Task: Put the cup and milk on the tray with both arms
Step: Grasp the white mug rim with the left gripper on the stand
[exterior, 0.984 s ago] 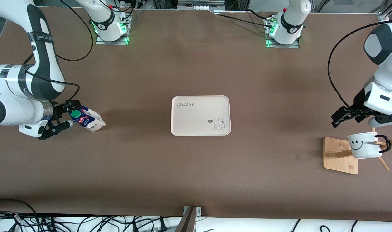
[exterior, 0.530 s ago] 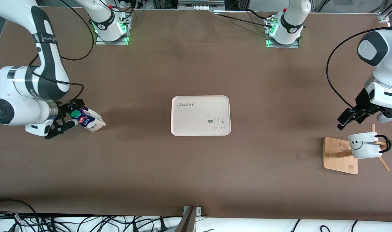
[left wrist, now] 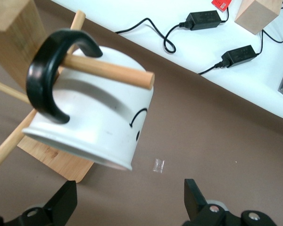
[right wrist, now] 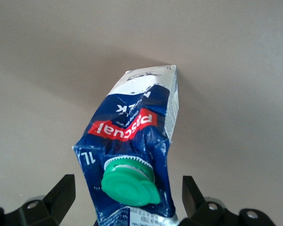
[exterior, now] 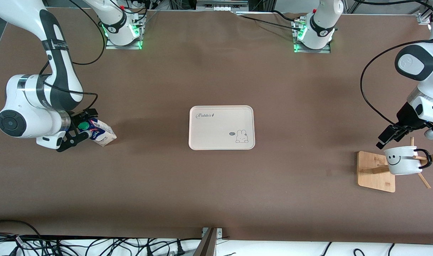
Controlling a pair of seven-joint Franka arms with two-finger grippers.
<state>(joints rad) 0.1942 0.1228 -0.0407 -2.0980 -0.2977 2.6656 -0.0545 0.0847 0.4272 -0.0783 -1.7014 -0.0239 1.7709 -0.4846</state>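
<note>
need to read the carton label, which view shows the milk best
The right wrist view: the milk fills it, red print and green cap plain between the open jaws. The front view shows it small, partly covered by the right gripper. The left wrist view misses it.

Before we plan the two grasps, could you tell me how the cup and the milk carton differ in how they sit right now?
The cup hangs by its black handle on a peg of the wooden stand, off the table; the milk carton stands on the table. The cup is white with a smiley face; the carton is dark blue and white with a green cap. Neither is on the tray, and each has an open gripper close by.
</note>
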